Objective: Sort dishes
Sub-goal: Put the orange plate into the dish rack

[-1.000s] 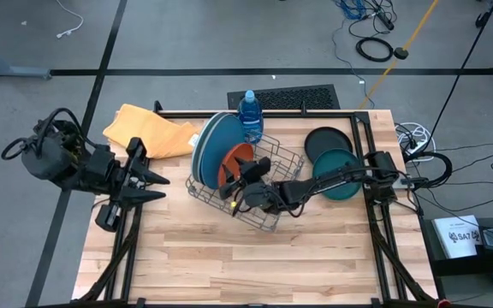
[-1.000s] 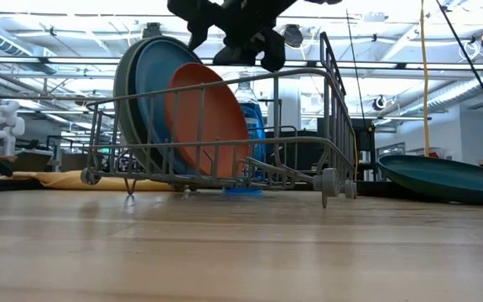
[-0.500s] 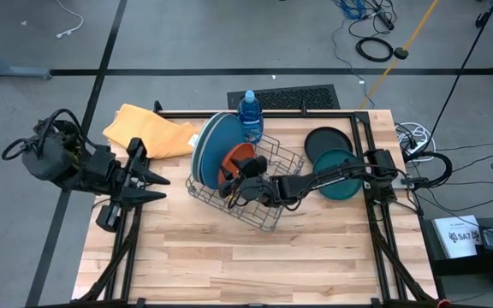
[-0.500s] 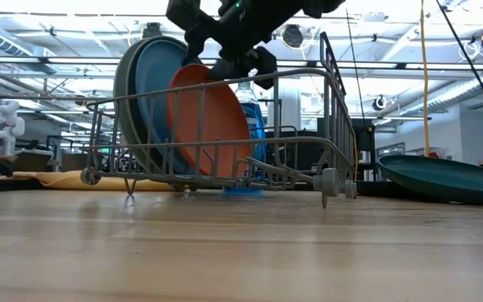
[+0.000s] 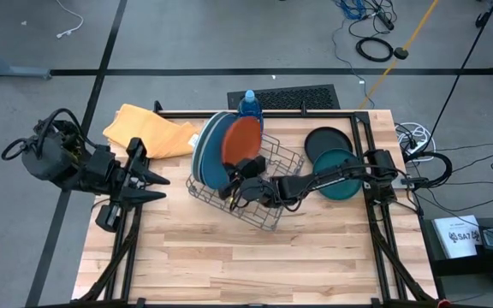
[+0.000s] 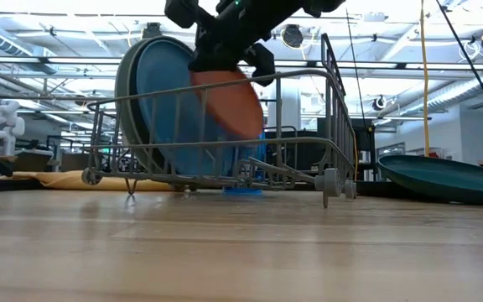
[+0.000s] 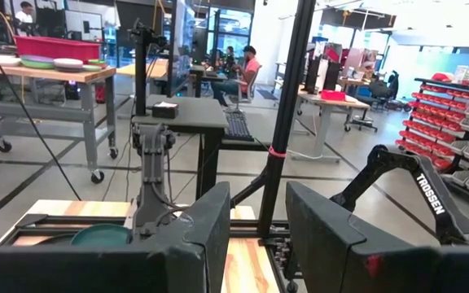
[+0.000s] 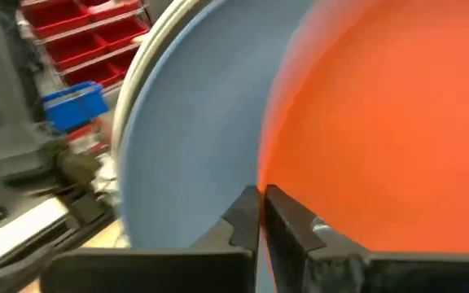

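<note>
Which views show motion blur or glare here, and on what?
Right wrist view: the round orange plate fills the right of the frame with a smeared edge against the large blue plate. Low view: the orange plate is slightly blurred under the right gripper, and bright ceiling lights wash out the background. High view: evenly lit and sharp.

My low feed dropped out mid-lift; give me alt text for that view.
The right tool clamps the orange plate's top rim, holding it above the wire rack's floor, in front of the upright blue plates. A dark teal plate lies flat at right.
</note>
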`<action>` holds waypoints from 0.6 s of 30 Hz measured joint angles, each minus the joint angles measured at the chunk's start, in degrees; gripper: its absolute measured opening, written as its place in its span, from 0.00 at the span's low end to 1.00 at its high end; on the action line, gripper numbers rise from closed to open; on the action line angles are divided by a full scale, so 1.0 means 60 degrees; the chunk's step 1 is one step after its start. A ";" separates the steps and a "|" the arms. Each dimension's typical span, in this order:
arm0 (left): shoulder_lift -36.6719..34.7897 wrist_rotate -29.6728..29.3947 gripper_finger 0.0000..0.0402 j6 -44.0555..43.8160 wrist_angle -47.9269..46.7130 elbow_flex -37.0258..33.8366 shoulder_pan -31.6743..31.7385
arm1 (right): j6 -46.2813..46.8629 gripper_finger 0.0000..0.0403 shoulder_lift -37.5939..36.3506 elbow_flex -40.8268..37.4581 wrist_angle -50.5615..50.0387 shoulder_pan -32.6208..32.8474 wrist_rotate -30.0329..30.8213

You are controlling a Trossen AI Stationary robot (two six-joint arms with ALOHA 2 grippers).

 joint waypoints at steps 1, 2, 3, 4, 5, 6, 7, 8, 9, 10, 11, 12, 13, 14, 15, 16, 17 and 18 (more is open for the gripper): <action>0.0000 0.0000 0.31 0.0000 -0.0004 0.0000 0.0002 | -0.0083 0.02 0.0000 0.0000 0.0136 -0.0005 0.0007; 0.0000 0.0000 0.31 0.0000 -0.0004 -0.0004 0.0001 | -0.0127 0.01 0.0000 0.0000 0.0257 -0.0004 0.0014; 0.0000 0.0000 0.31 0.0000 -0.0004 -0.0001 0.0004 | -0.0216 0.01 0.0000 0.0000 0.0368 0.0010 -0.0050; 0.0000 0.0000 0.31 0.0000 0.0000 -0.0001 0.0004 | -0.0299 0.01 0.0010 0.0000 0.0432 0.0046 -0.0093; 0.0000 0.0000 0.31 0.0000 -0.0002 0.0000 0.0004 | -0.0319 0.01 0.0012 0.0000 0.0481 0.0064 -0.0087; 0.0000 0.0000 0.31 0.0000 -0.0004 -0.0001 0.0000 | -0.0307 0.01 0.0011 0.0000 0.0584 0.0083 -0.0108; 0.0000 0.0000 0.31 0.0000 -0.0004 -0.0001 0.0000 | -0.0306 0.00 0.0011 0.0000 0.0672 0.0104 -0.0117; 0.0000 0.0000 0.31 0.0000 -0.0004 -0.0003 0.0001 | -0.0314 0.00 0.0011 0.0000 0.0719 0.0110 -0.0095; 0.0000 0.0000 0.31 0.0000 -0.0004 0.0000 0.0004 | -0.0324 0.00 0.0011 0.0000 0.0755 0.0110 -0.0077; 0.0000 0.0000 0.31 -0.0031 -0.0011 -0.0002 0.0004 | -0.0323 0.00 0.0011 0.0000 0.0821 0.0116 -0.0074; 0.0000 0.0000 0.31 -0.0086 -0.0024 0.0000 0.0004 | -0.0331 0.00 0.0011 0.0000 0.0889 0.0129 -0.0074; 0.0000 0.0000 0.31 -0.0092 -0.0029 -0.0002 0.0004 | -0.0427 0.00 0.0011 0.0000 0.0975 0.0144 -0.0048; 0.0001 0.0000 0.31 -0.0091 -0.0031 -0.0001 0.0004 | -0.0567 0.00 0.0011 0.0000 0.1101 0.0175 -0.0051; 0.0001 0.0000 0.31 -0.0091 -0.0034 0.0000 0.0001 | -0.0685 0.00 0.0011 0.0000 0.1234 0.0204 -0.0058; 0.0004 0.0000 0.31 -0.0091 -0.0041 -0.0004 0.0004 | -0.0732 0.00 0.0014 0.0000 0.1320 0.0227 -0.0058; 0.0003 0.0000 0.31 -0.0091 -0.0055 -0.0003 0.0000 | -0.0813 0.00 0.0039 0.0000 0.1386 0.0254 -0.0052; 0.0000 0.0000 0.31 -0.0091 -0.0062 0.0000 0.0000 | -0.0951 0.00 0.0070 0.0004 0.1417 0.0289 -0.0047; 0.0005 0.0000 0.31 -0.0091 -0.0062 -0.0002 0.0004 | -0.1083 0.00 0.0098 0.0001 0.1386 0.0314 -0.0025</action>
